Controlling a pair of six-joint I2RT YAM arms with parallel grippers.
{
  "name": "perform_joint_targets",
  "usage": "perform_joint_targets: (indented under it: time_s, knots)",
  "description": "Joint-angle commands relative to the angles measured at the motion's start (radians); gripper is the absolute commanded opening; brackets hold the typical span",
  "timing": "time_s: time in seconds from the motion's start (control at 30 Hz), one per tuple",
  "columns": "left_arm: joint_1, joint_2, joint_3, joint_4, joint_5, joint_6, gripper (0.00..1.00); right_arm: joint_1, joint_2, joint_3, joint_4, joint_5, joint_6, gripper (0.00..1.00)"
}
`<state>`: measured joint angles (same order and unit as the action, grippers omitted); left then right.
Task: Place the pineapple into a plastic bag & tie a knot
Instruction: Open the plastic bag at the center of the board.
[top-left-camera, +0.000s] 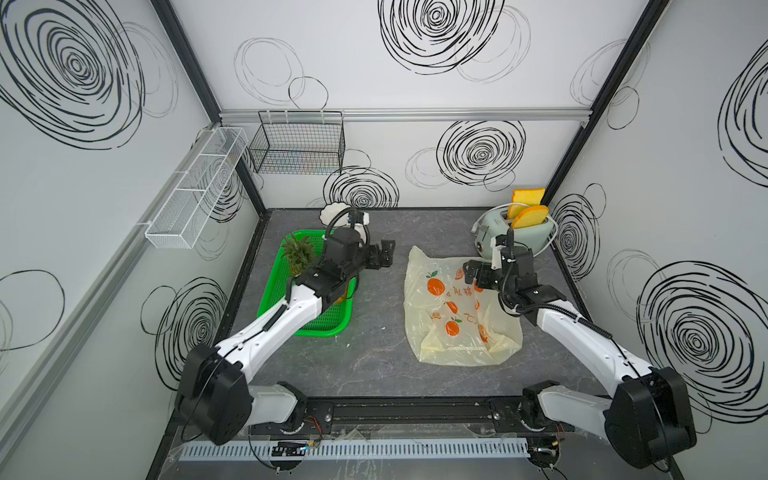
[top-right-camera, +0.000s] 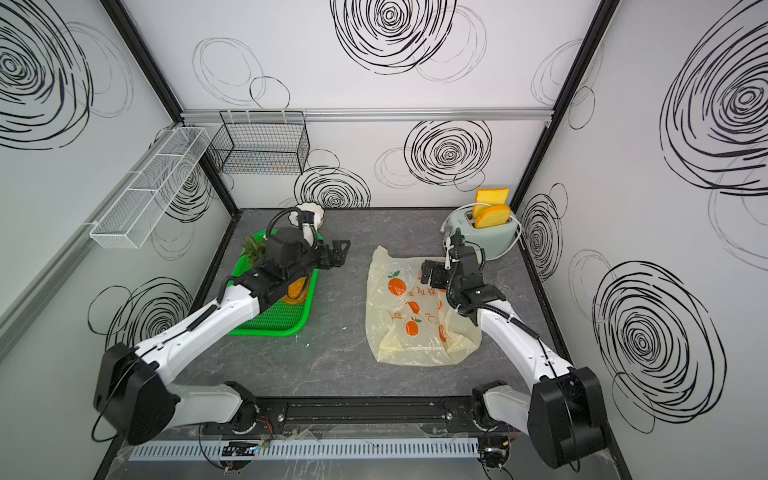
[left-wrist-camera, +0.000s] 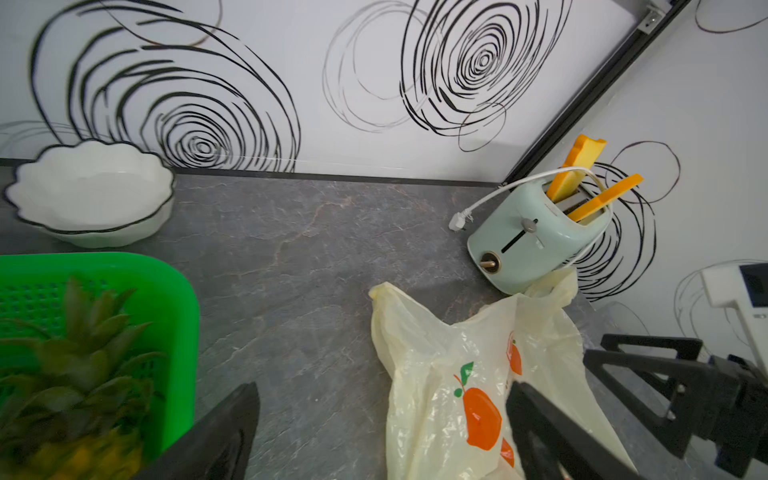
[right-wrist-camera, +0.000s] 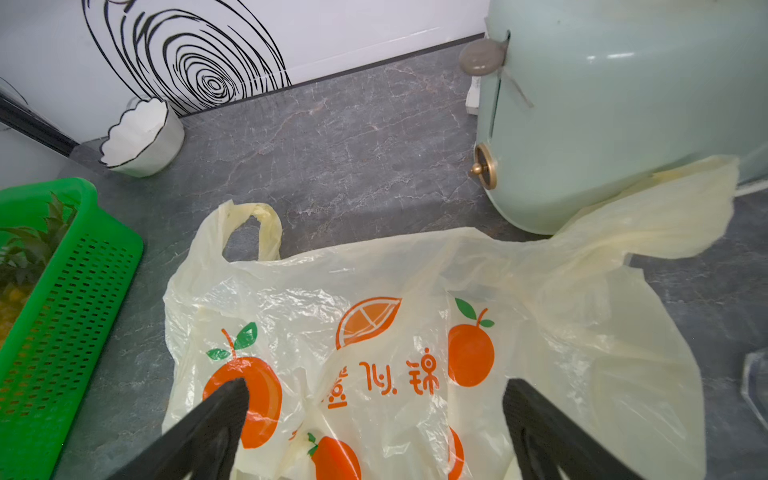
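Pineapple (top-left-camera: 298, 251) lies in the green basket (top-left-camera: 322, 331), just behind the left gripper (top-left-camera: 385, 254) and half under that arm. That gripper's jaws stand wide, holding nothing, out over bare table (top-left-camera: 365, 357) between basket and plastic bag (top-left-camera: 440, 328). And the bag: flat on the grey marbled top, right beneath the right gripper (top-left-camera: 473, 274), whose jaws are spread wide too, gripping nothing. They don't touch the film. Just ahead of that gripper, a mint toaster (top-left-camera: 525, 239) with two toast slices (top-left-camera: 530, 216) poking up. White bowl (top-left-camera: 331, 214) sits near the left gripper, by the back wall. White walls all round, black swirls. Only the top views give the black wire basket (top-left-camera: 297, 145) and white mesh shelf (top-left-camera: 195, 195) hung high. The right wrist view adds the orange characters, one handle loop (right-wrist-camera: 249, 220) lying loose, and the other strip reaching the toaster's foot. Both untied.
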<state>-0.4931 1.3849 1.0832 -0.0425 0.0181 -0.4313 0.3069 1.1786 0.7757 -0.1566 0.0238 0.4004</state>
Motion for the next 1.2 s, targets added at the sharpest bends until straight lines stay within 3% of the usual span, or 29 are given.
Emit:
perform_joint_targets:
  time_s: [0.0, 0.2, 0.37, 0.5, 0.67, 0.73, 0.9, 1.0, 1.17]
  knots:
    - [-0.037, 0.164, 0.172, -0.151, 0.068, -0.057, 0.97, 0.005, -0.027, 0.030, -0.062, 0.029, -0.030, 0.99]
    - [-0.053, 0.554, 0.604, -0.436, 0.139, -0.058, 0.97, 0.007, -0.081, 0.018, -0.086, 0.067, -0.032, 0.99]
    - [-0.052, 0.756, 0.825, -0.518, 0.148, -0.049, 0.97, 0.007, -0.134, -0.002, -0.102, 0.090, -0.022, 0.99]
    - [-0.051, 0.867, 0.933, -0.561, 0.144, -0.049, 0.97, 0.008, -0.167, -0.021, -0.110, 0.102, -0.015, 0.99]
    - [-0.052, 0.930, 0.947, -0.547, 0.148, -0.059, 0.99, 0.008, -0.196, -0.030, -0.122, 0.110, -0.013, 0.99]
    - [-0.052, 0.952, 0.952, -0.542, 0.161, -0.060, 0.95, 0.008, -0.201, -0.032, -0.121, 0.110, -0.012, 0.98]
    - [-0.052, 0.972, 0.949, -0.511, 0.199, -0.063, 0.66, 0.008, -0.204, -0.026, -0.127, 0.106, -0.009, 0.98]
    - [-0.050, 0.957, 0.941, -0.484, 0.207, -0.064, 0.43, 0.008, -0.209, -0.017, -0.134, 0.106, -0.008, 0.98]
    - [-0.048, 0.807, 0.798, -0.307, 0.192, -0.090, 0.07, 0.008, -0.215, 0.000, -0.146, 0.101, -0.003, 0.97]
